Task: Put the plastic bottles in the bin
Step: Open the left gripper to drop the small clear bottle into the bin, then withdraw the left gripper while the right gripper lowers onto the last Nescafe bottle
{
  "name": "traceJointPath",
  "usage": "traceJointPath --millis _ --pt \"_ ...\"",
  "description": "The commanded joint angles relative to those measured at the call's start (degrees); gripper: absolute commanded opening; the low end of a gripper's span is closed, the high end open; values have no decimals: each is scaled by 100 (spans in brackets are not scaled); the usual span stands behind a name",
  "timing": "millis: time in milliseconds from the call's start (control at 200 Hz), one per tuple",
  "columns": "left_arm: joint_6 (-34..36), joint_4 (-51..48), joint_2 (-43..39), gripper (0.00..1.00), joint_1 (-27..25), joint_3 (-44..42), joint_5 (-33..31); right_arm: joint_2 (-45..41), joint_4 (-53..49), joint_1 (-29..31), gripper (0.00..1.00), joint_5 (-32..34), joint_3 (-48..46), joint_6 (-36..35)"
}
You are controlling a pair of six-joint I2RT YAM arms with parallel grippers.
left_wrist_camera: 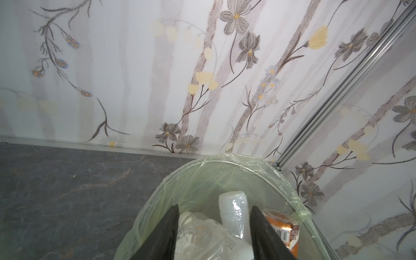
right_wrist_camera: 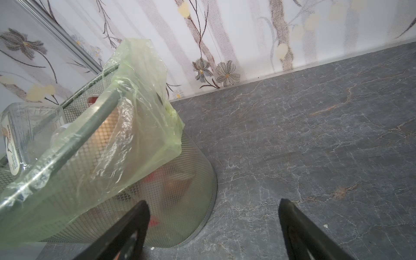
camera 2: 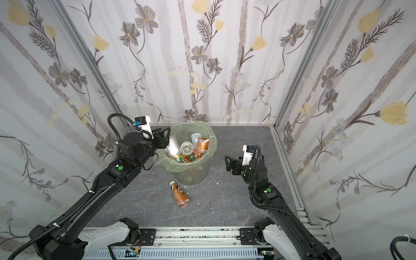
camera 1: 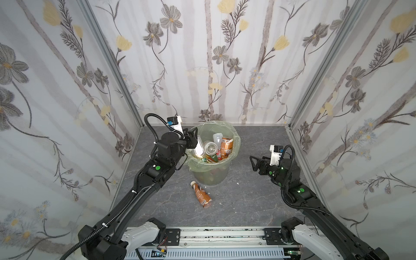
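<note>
The bin point(camera 1: 236, 144) point(camera 2: 213, 144), a pale-green lined mesh bucket, stands at the back middle of the table. It holds several plastic bottles, among them a white one point(camera 1: 217, 137) point(left_wrist_camera: 234, 209) and a brown-label one point(camera 1: 226, 146) point(left_wrist_camera: 283, 227). My left gripper point(camera 1: 195, 144) point(left_wrist_camera: 215, 207) hangs over the bin's left rim, shut on a clear bottle point(camera 1: 199, 147) point(left_wrist_camera: 202, 236) that tilts into the bin. A brown-label bottle point(camera 1: 201, 194) point(camera 2: 179, 194) lies on the table in front of the bin. My right gripper point(camera 1: 252, 163) point(right_wrist_camera: 213, 202) hovers to the right of the bin, open with nothing between its fingers.
Flowered walls close the table on the left, back and right, with aluminium posts point(camera 1: 112, 60) at the corners. A metal rail point(camera 1: 213, 234) runs along the front edge. Small white scraps point(camera 1: 237, 183) lie on the dark stone-pattern tabletop point(camera 1: 258, 202).
</note>
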Motion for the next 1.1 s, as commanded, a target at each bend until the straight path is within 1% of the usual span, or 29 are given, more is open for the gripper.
traceJointPath --millis 0,110,210,305,510,640,760,915,980,1094 --pt "848 -234 117 49 -3 219 394 7 216 11 90 -65 -8 89" --pt "1284 -683 254 46 -37 395 461 -2 188 18 89 -66 -12 90" --pt "1483 -927 301 43 -56 422 564 9 178 19 90 -65 -21 90" --pt "1552 -1020 275 42 -65 370 644 34 193 28 89 -65 -14 110" --pt "1648 -1323 367 39 -67 282 282 66 207 65 89 -83 23 130" --pt "1605 -1455 342 38 -72 158 334 93 168 129 88 -99 37 110" --pt "1569 -1559 260 38 -67 40 448 165 39 394 87 -61 79 -102" --pt "1552 -1692 128 38 -63 -56 643 218 -156 914 87 232 134 -465" --pt "1544 -1729 71 39 -65 -59 615 178 -183 1070 86 336 129 -572" --pt "1453 -1755 -53 42 -65 -22 430 -56 -149 1239 86 319 52 -762"
